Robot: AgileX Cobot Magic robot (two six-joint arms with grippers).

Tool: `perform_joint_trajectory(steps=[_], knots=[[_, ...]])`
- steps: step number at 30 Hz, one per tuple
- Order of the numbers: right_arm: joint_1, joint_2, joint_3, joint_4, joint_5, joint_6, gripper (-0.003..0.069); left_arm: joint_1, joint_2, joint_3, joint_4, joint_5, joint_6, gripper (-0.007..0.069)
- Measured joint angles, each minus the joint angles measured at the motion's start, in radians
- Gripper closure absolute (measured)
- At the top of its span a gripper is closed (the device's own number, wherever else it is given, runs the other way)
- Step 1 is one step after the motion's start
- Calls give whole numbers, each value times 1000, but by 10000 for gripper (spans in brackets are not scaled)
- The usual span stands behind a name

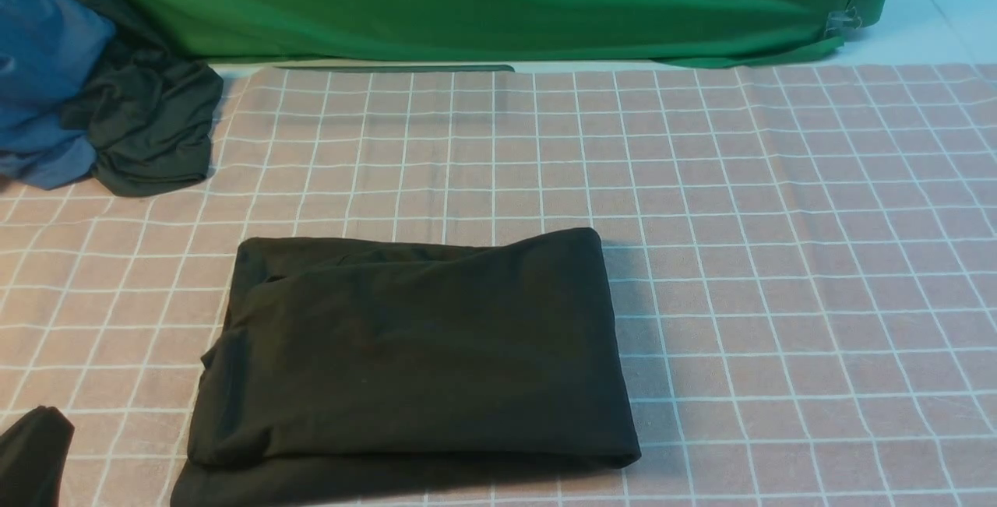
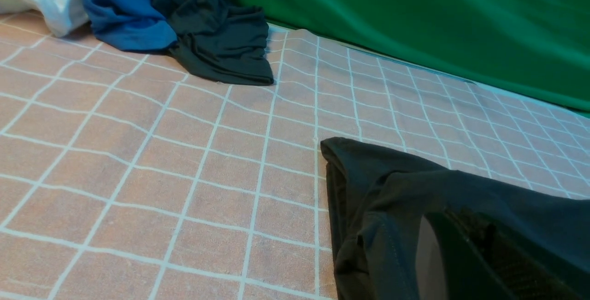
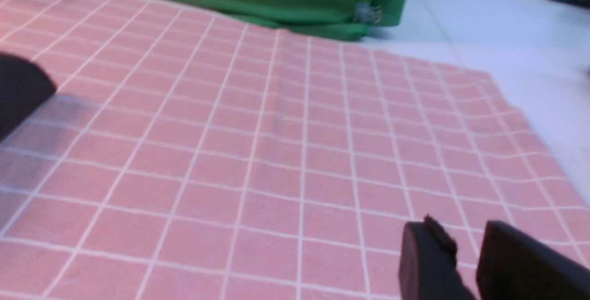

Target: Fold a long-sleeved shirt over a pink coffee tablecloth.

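Note:
The black long-sleeved shirt (image 1: 420,343) lies folded into a rectangle on the pink coffee tablecloth (image 1: 779,258), near the front and slightly left of centre. My left gripper (image 1: 35,445) shows as a dark tip at the bottom left corner, with a strip of tablecloth between it and the shirt. In the left wrist view the gripper (image 2: 438,226) is shut, and the shirt's edge (image 2: 507,198) lies behind it. My right gripper (image 3: 465,240) hangs over bare tablecloth (image 3: 276,152), slightly open with pink showing through the gap. It is out of the front view.
A blue cloth (image 1: 39,79) and a dark grey-green cloth (image 1: 148,133) are heaped at the far left. A bright green cloth (image 1: 506,1) runs along the back. The tablecloth's right edge meets a pale surface (image 3: 507,37).

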Motion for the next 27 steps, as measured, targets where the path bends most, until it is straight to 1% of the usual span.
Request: perform_joint_trajectory(steps=[9,14,27], knots=[[-1,-6,0,0,15,20,424,0,0,0,14,2,1,610],[-1,-6,0,0,15,22,423,0,0,0,33,2,1,610],[-1,-6,0,0,15,23,422,0,0,0,35,2,1,610]])
